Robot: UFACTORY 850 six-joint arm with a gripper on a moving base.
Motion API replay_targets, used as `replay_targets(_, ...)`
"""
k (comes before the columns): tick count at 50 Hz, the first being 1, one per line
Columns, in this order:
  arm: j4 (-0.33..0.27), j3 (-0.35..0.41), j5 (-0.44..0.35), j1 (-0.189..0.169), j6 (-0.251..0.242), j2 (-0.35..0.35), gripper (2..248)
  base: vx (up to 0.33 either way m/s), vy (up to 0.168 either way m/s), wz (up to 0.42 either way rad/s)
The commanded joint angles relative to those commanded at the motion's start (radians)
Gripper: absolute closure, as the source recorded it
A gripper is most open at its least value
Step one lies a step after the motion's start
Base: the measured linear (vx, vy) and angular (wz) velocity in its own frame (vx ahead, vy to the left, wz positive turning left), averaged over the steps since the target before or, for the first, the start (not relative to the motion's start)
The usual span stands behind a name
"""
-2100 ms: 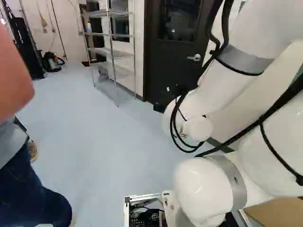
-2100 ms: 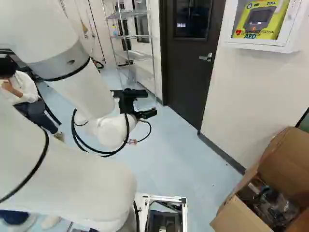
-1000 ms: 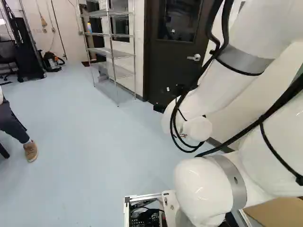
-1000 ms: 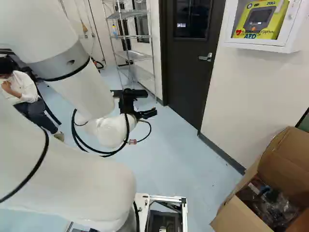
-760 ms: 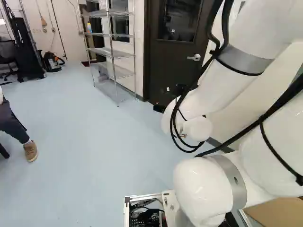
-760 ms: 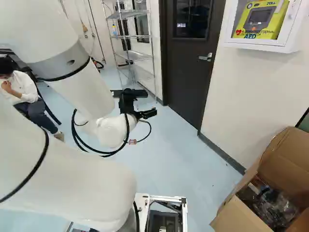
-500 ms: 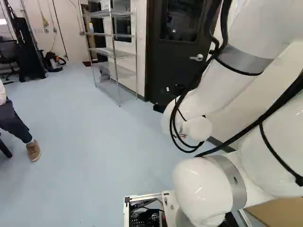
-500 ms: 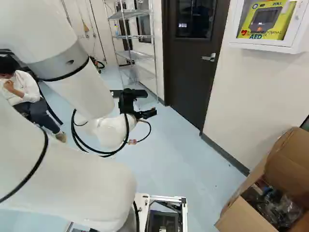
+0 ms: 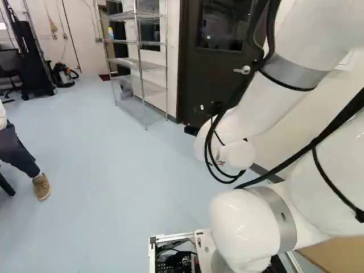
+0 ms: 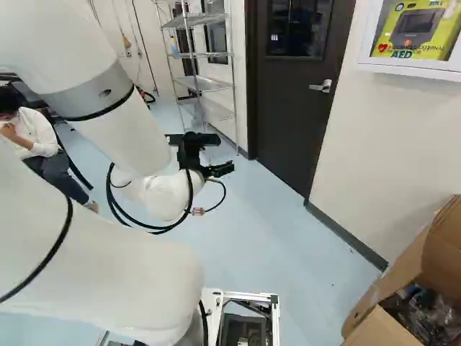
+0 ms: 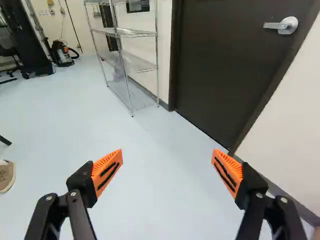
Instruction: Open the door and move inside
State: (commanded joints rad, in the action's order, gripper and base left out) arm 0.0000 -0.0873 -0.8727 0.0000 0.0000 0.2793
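Writing: a yellow case sat in a white wall cabinet at the upper right of the right base view. It bore large dark capitals low on its face, smaller lettering and a red heart mark; the case was partly cut off by the view's edge. A bottle stood on the wire shelving; its label was too small to make out.

Gripper: wide open and empty. In the wrist view the two fingers stood well apart, their orange pads angled toward each other at the tips, with pale floor showing between them. Neither finger touched anything.

Door: dark, windowed in its upper part, shut in its frame. It stood ahead of the arm, between the shelving and the wall that carried the cabinet. Its metal lever handle was roughly level, mounted near the edge closest to the cabinet and pointing away from it. In the wrist view, handle and door lay ahead of the gripper, toward the wall side, well apart from both fingers.

An open cardboard box, holding plastic-wrapped items, stood at the lower right of the right base view.
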Motion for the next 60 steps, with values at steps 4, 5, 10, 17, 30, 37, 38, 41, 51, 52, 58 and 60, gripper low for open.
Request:
replay_targets(4,0.000,0.000,0.000,0.000,0.000,0.000,3,0.116,0.136,-0.025)
replay_targets(5,0.000,0.000,0.000,0.000,0.000,0.000,3,0.125,0.129,-0.041)
replay_targets(10,0.000,0.000,0.000,0.000,0.000,0.000,3,0.137,0.116,-0.120)
replay_targets(17,0.000,0.000,0.000,0.000,0.000,0.000,3,0.136,0.091,-0.223)
replay_targets(30,0.000,0.000,0.000,0.000,0.000,0.000,3,0.154,0.086,-0.243)
replay_targets(37,0.000,0.000,0.000,0.000,0.000,0.000,3,0.154,0.090,-0.239)
replay_targets(38,0.000,0.000,0.000,0.000,0.000,0.000,3,0.154,0.080,-0.237)
replay_targets(41,0.000,0.000,0.000,0.000,0.000,0.000,3,0.158,0.085,-0.236)
replay_targets(51,0.000,0.000,0.000,0.000,0.000,0.000,3,0.179,0.094,-0.243)
replay_targets(52,0.000,0.000,0.000,0.000,0.000,0.000,3,0.193,0.090,-0.242)
replay_targets(58,0.000,0.000,0.000,0.000,0.000,0.000,3,0.183,0.093,-0.239)
replay_targets(60,0.000,0.000,0.000,0.000,0.000,0.000,3,0.199,0.088,-0.269)
